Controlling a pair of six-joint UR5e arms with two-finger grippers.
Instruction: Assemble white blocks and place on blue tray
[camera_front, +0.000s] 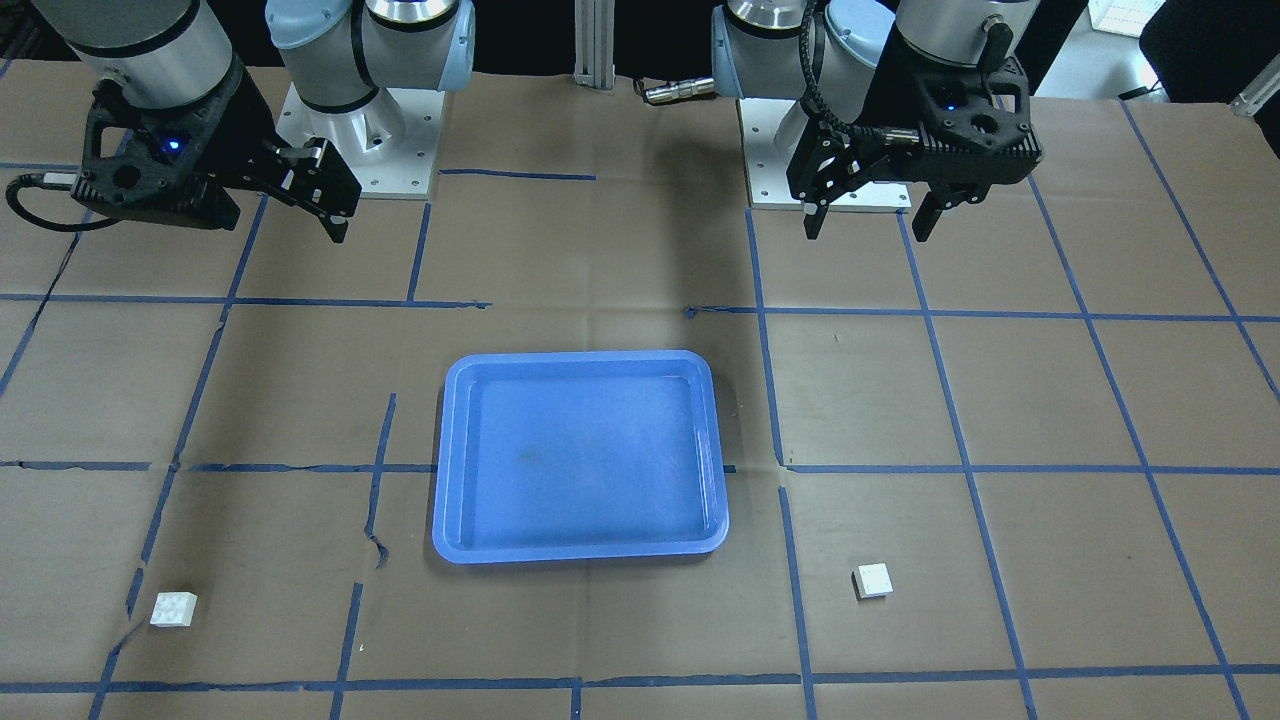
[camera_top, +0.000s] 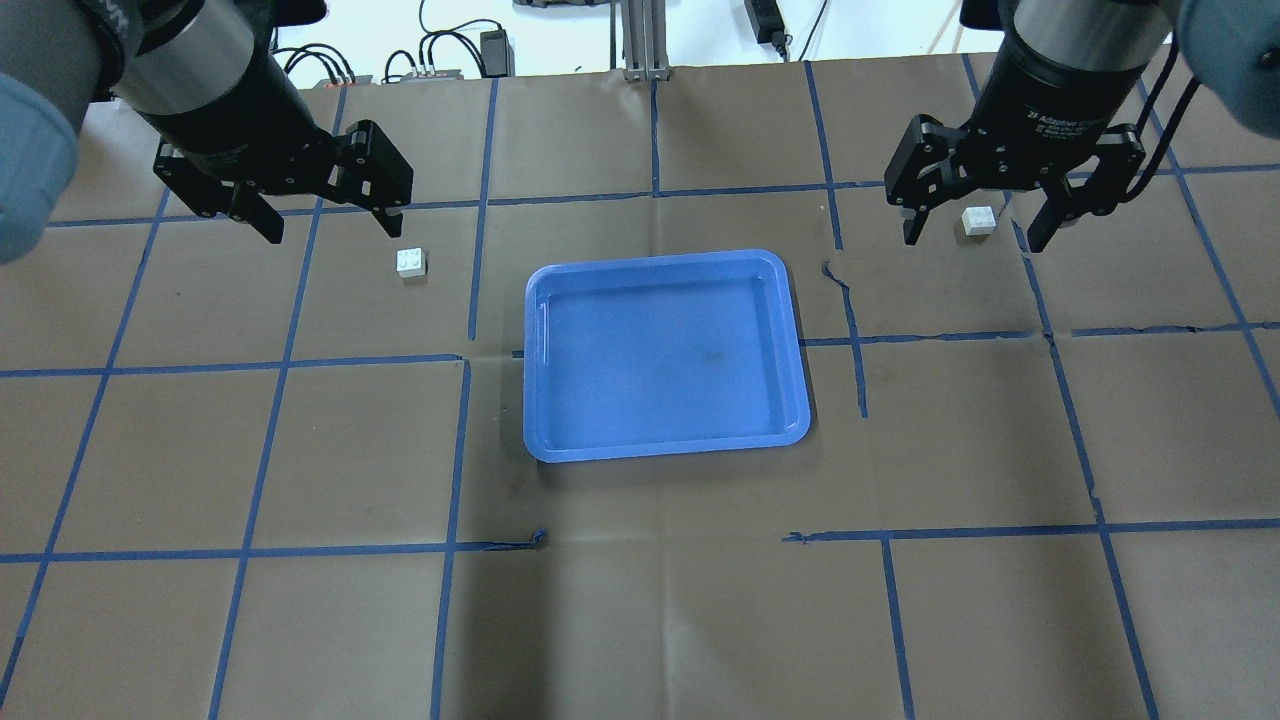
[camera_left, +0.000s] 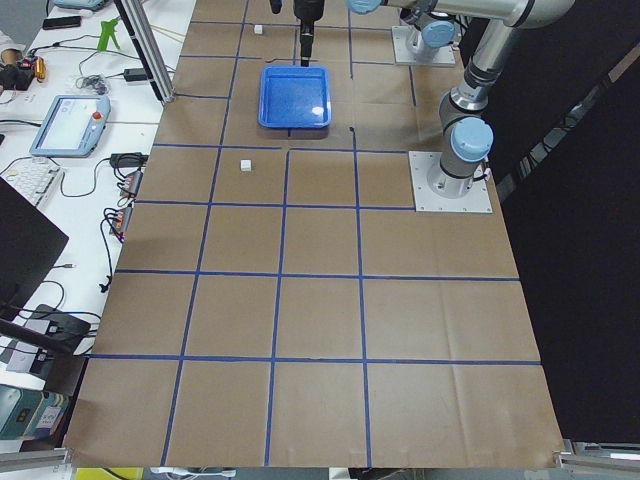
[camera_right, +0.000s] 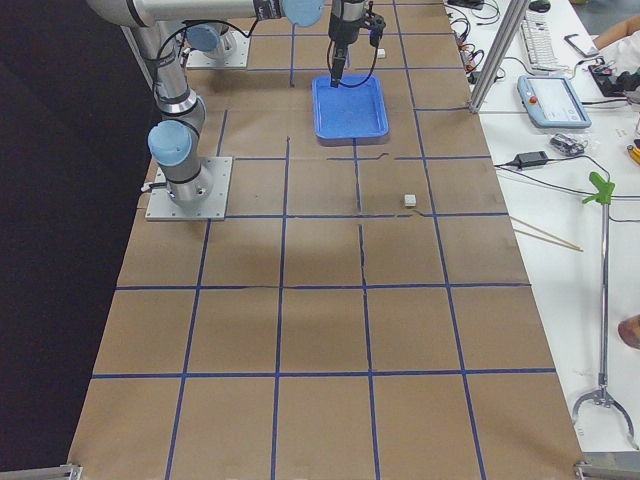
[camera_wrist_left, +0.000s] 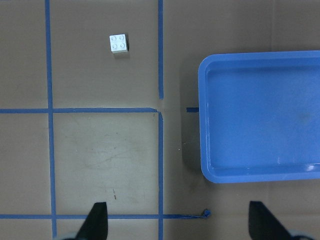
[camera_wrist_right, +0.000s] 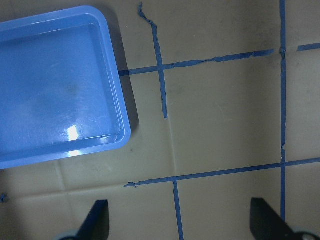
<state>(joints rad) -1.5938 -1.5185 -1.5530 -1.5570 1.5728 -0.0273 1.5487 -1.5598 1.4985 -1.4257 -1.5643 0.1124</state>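
**Both claws spread above the counter, blocks lying apart**

In the overhead view the tray (camera_top: 660, 452) sits at the middle of the frame on the brown counter (camera_top: 640, 620), long side running left to right. Its floor is scuffed and has a dark smudge near the centre. Blue tape (camera_top: 655, 193) marks the counter into squares.

The left block (camera_top: 411, 262) lies on the counter to the upper left of the tray, well apart from its rim. In the left wrist view it is in the upper left of the frame, studs up, with all four showing. The right block (camera_top: 978, 220) lies on the counter in the upper right of the overhead frame, also well apart from the tray. The two blocks are on opposite sides of the tray and are not joined.

The left claw (camera_top: 330, 225) hangs in the upper left of the overhead frame with its fingers spread wide, pinching nothing. The left block is just below and right of its nearer fingertip in that view. In the left wrist view the two fingertips (camera_wrist_left: 97, 220) stand at the bottom corners of the frame, far apart.

The right claw (camera_top: 972, 240) hangs in the upper right of the overhead frame, also spread wide and pinching nothing. There the right block shows between its fingers. The front-facing view, though, puts this claw in the upper left and the block at the lower left, so the two are not touching.
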